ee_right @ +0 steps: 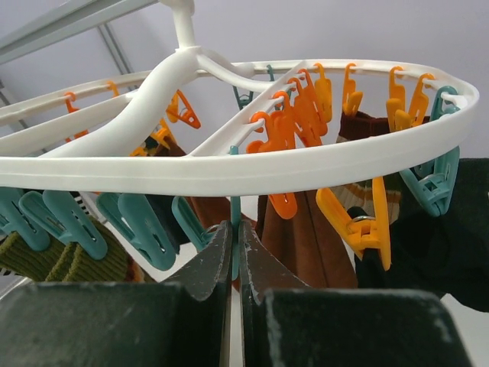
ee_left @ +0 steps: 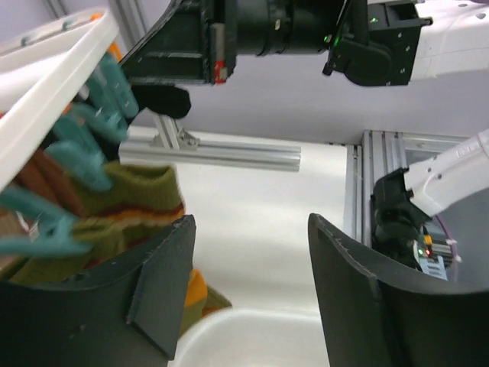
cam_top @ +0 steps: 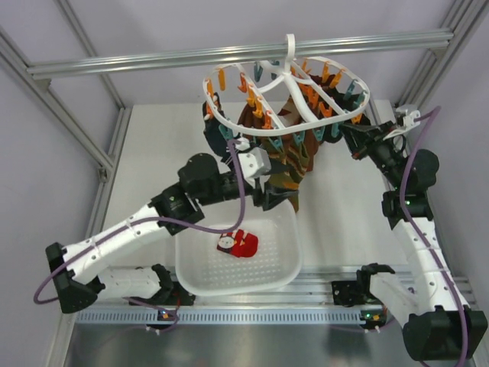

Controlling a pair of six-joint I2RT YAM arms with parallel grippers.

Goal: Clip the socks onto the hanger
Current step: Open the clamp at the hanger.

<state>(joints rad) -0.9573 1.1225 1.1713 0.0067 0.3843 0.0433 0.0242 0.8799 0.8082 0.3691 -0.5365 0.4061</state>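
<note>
While the red socks (cam_top: 244, 245) lie bunched in the white perforated basket (cam_top: 269, 269) at lower centre, both grippers are up by the hanger. The left gripper (ee_left: 250, 222) gapes wide and empty beside the hanger (cam_top: 289, 75), and the right gripper (ee_right: 235, 229) is pinched narrow on a teal clip (ee_right: 234, 210).

A basket (cam_top: 197, 281) sits at the middle of the bench's near edge, with the socks (cam_top: 243, 245) lying in it. Behind it, the hanger (cam_top: 287, 70) hangs from a rail (cam_top: 229, 57) above the far edge, other socks (cam_top: 294, 164) clipped beneath. The left gripper (cam_top: 279, 200) is between basket and hanger.
</note>
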